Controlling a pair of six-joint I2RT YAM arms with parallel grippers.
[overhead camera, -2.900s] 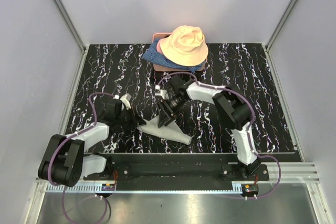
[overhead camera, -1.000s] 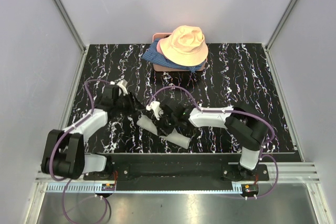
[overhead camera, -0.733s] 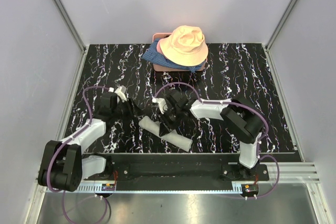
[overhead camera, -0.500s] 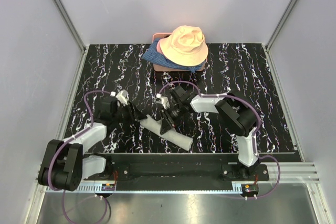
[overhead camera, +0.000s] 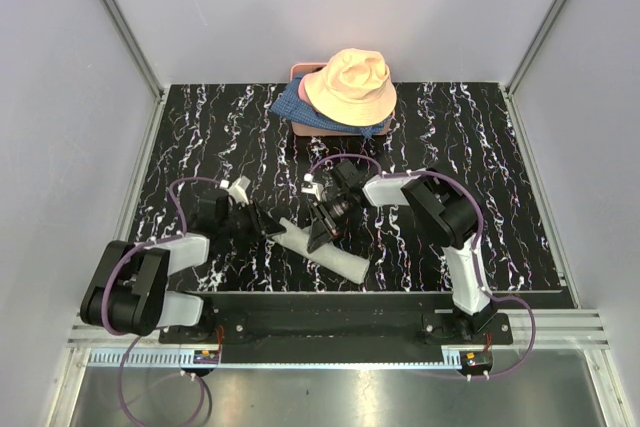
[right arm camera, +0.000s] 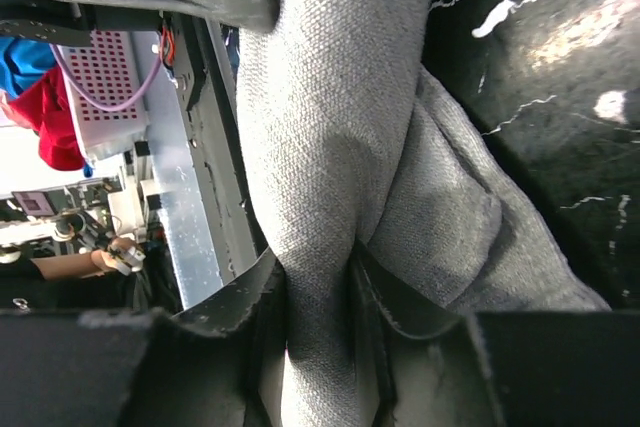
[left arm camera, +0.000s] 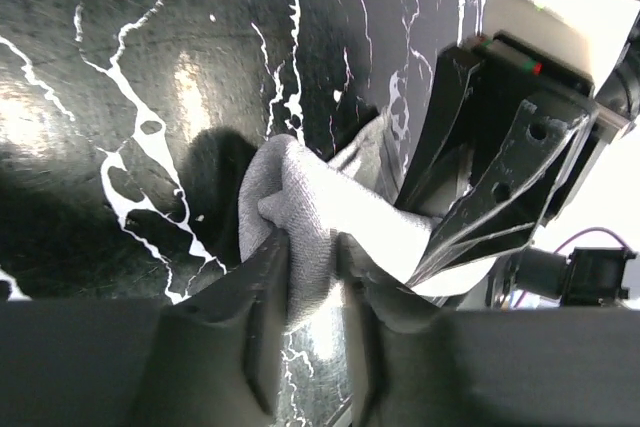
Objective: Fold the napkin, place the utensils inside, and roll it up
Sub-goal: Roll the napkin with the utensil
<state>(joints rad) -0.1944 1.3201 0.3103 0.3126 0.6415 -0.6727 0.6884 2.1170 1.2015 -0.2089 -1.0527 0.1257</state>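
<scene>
The napkin [overhead camera: 340, 259] is a light-grey roll lying slantwise on the black marbled table, its left end at my left gripper [overhead camera: 271, 228]. In the left wrist view that gripper [left arm camera: 312, 252] is shut on the bunched cloth end [left arm camera: 296, 192]. My right gripper [overhead camera: 321, 234] clamps the roll near its middle. In the right wrist view both fingers [right arm camera: 262, 299] press into the napkin [right arm camera: 330, 97], with a looser flap [right arm camera: 450, 217] beside them. The utensils are hidden.
A peach bucket hat [overhead camera: 350, 85] rests on blue patterned fabric [overhead camera: 289, 104] and a pink item [overhead camera: 300, 70] at the back of the table [overhead camera: 480, 147]. Grey walls enclose both sides. The arms' base rail [overhead camera: 320, 319] runs along the near edge.
My left gripper has come in to the roll's left end and closed on the cloth. The right gripper has closed on the roll, which has shifted slightly.
</scene>
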